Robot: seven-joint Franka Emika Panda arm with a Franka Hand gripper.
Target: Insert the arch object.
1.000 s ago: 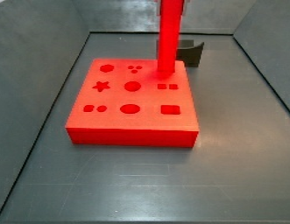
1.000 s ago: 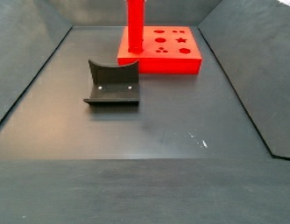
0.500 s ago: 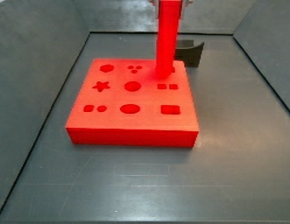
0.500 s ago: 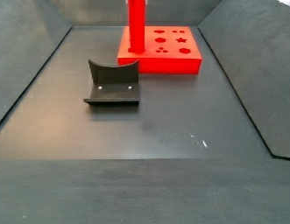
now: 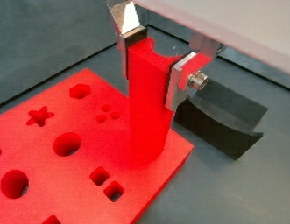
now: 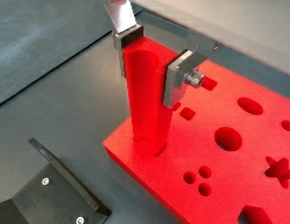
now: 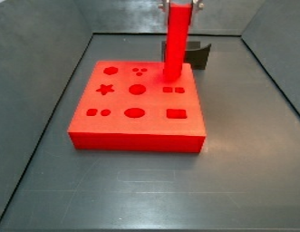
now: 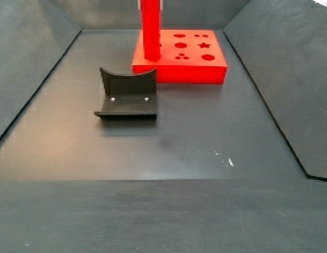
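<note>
The arch object is a long red bar with a curved notch in its upper end (image 5: 147,114). It stands upright in both wrist views (image 6: 147,105) and both side views (image 7: 177,41) (image 8: 150,35). My gripper (image 5: 157,61) is shut on its upper part, with a silver finger (image 6: 180,74) on each side. The bar's lower end meets the top of the red block (image 7: 134,140) at the corner nearest the fixture. How deep it sits there I cannot tell. The block has several shaped holes and also shows in the other views (image 6: 246,171) (image 8: 179,73) (image 5: 30,144).
The dark L-shaped fixture (image 8: 126,94) stands on the grey floor close beside the block, also seen in a side view (image 7: 200,54) and both wrist views (image 5: 223,122) (image 6: 53,188). Sloped grey walls enclose the floor.
The gripper has come down a little into a side view's top edge, with the red bar still in it. The bar's lower end stays at the same corner of the block.
</note>
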